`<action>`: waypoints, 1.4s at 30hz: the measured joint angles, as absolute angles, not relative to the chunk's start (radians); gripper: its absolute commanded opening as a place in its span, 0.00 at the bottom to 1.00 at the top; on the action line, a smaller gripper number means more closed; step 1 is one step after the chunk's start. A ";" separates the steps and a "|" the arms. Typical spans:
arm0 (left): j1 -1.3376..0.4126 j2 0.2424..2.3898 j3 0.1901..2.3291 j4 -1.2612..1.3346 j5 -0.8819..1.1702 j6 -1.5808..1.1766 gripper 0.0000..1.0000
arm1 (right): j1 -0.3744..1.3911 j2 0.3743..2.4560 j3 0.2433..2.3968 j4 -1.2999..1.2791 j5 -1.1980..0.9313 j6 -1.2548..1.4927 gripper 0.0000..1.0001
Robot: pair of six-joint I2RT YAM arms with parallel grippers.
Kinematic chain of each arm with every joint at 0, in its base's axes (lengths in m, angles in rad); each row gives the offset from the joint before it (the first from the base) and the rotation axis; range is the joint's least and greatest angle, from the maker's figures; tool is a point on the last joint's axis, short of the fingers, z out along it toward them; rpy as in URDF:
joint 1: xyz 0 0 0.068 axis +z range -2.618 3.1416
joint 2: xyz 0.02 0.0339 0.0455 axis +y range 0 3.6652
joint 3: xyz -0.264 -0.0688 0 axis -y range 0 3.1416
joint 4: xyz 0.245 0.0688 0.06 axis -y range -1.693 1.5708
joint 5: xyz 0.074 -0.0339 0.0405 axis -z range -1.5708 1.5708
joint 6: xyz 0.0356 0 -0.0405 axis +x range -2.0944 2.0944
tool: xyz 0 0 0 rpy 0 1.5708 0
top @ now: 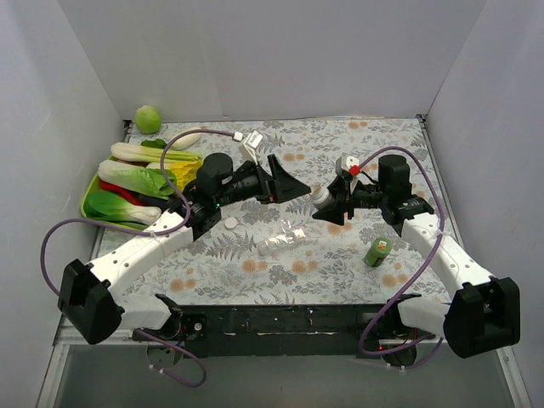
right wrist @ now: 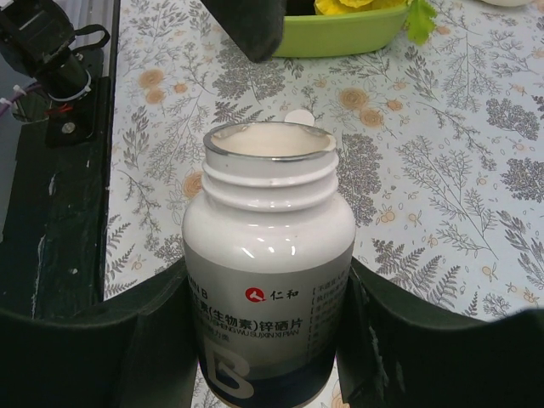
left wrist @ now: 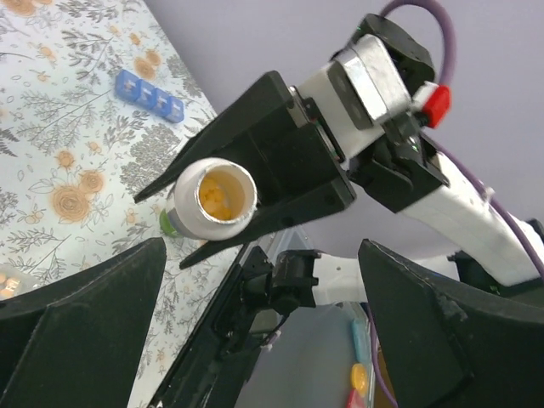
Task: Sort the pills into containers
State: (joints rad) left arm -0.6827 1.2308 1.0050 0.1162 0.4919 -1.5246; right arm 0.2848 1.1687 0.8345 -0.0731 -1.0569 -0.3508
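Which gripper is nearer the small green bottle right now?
Right. The right gripper, holding the white pill bottle, is just beyond and left of the green bottle; the left gripper is farther left again.

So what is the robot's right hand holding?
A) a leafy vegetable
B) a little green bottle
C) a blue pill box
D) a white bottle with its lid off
D: the right gripper is clamped on the white bottle, whose threaded mouth has no cap on it, and the left wrist view shows yellow pills inside it.
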 measured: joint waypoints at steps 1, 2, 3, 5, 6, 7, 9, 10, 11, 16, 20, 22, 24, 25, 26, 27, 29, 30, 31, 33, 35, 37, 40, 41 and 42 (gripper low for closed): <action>-0.699 1.253 1.027 0.101 0.467 -1.518 0.98 | 0.285 1.169 0.834 -0.073 -1.055 -0.353 0.08; -0.712 1.275 1.048 0.081 0.441 -1.511 0.98 | 0.285 1.169 0.834 -0.073 -1.053 -0.355 0.08; -0.723 1.296 1.068 0.061 0.418 -1.503 0.98 | 0.287 1.169 0.834 -0.073 -1.050 -0.358 0.08; -0.743 1.337 1.102 0.019 0.373 -1.489 0.98 | 0.289 1.169 0.834 -0.073 -1.047 -0.363 0.08; -0.752 1.353 1.115 0.000 0.353 -1.483 0.98 | 0.289 1.169 0.834 -0.073 -1.045 -0.366 0.08; -0.759 1.367 1.124 -0.014 0.335 -1.478 0.98 | 0.289 1.169 0.834 -0.073 -1.042 -0.368 0.08; -0.773 1.390 1.140 -0.049 0.304 -1.471 0.98 | 0.289 1.169 0.833 -0.073 -1.041 -0.370 0.08; -0.780 1.400 1.147 -0.062 0.290 -1.469 0.98 | 0.289 1.169 0.832 -0.073 -1.041 -0.370 0.08; -0.787 1.409 1.155 -0.072 0.278 -1.469 0.98 | 0.289 1.169 0.829 -0.072 -1.041 -0.371 0.08; -0.811 1.454 1.193 -0.105 0.238 -1.470 0.97 | 0.290 1.173 0.820 -0.074 -1.034 -0.371 0.08; -0.827 1.483 1.221 -0.122 0.210 -1.469 0.93 | 0.290 1.173 0.820 -0.074 -1.028 -0.372 0.08; -0.836 1.499 1.238 -0.135 0.193 -1.468 0.87 | 0.290 1.173 0.820 -0.074 -1.025 -0.373 0.08; -0.842 1.509 1.246 -0.150 0.181 -1.464 0.84 | 0.290 1.173 0.820 -0.074 -1.022 -0.374 0.08; -0.844 1.512 1.248 -0.159 0.176 -1.462 0.82 | 0.290 1.173 0.820 -0.074 -1.019 -0.374 0.08; -0.847 1.515 1.251 -0.165 0.175 -1.462 0.82 | 0.290 1.173 0.819 -0.074 -1.016 -0.374 0.08; -0.848 1.517 1.256 -0.170 0.173 -1.462 0.80 | 0.290 1.173 0.818 -0.074 -1.015 -0.374 0.08; -0.850 1.518 1.262 -0.180 0.173 -1.462 0.72 | 0.290 1.173 0.814 -0.073 -1.011 -0.374 0.08; -0.852 1.519 1.263 -0.181 0.173 -1.463 0.68 | 0.290 1.173 0.814 -0.073 -1.008 -0.374 0.08; -0.852 1.520 1.263 -0.181 0.174 -1.467 0.64 | 0.290 1.173 0.813 -0.073 -1.005 -0.374 0.08; -0.853 1.522 1.267 -0.179 0.178 -1.473 0.58 | 0.293 1.173 0.811 -0.074 -0.998 -0.374 0.08; -0.855 1.523 1.268 -0.178 0.181 -1.479 0.53 | 0.294 1.173 0.807 -0.074 -0.997 -0.375 0.08; -0.856 1.523 1.268 -0.175 0.187 -1.485 0.48 | 0.296 1.173 0.805 -0.075 -0.993 -0.376 0.08; -0.857 1.523 1.267 -0.174 0.192 -1.491 0.42 | 0.296 1.173 0.805 -0.075 -0.991 -0.377 0.08; -0.857 1.523 1.266 -0.173 0.192 -1.494 0.41 | 0.296 1.173 0.805 -0.075 -0.990 -0.377 0.08; -0.857 1.522 1.265 -0.171 0.192 -1.497 0.39 | 0.296 1.173 0.804 -0.075 -0.990 -0.377 0.08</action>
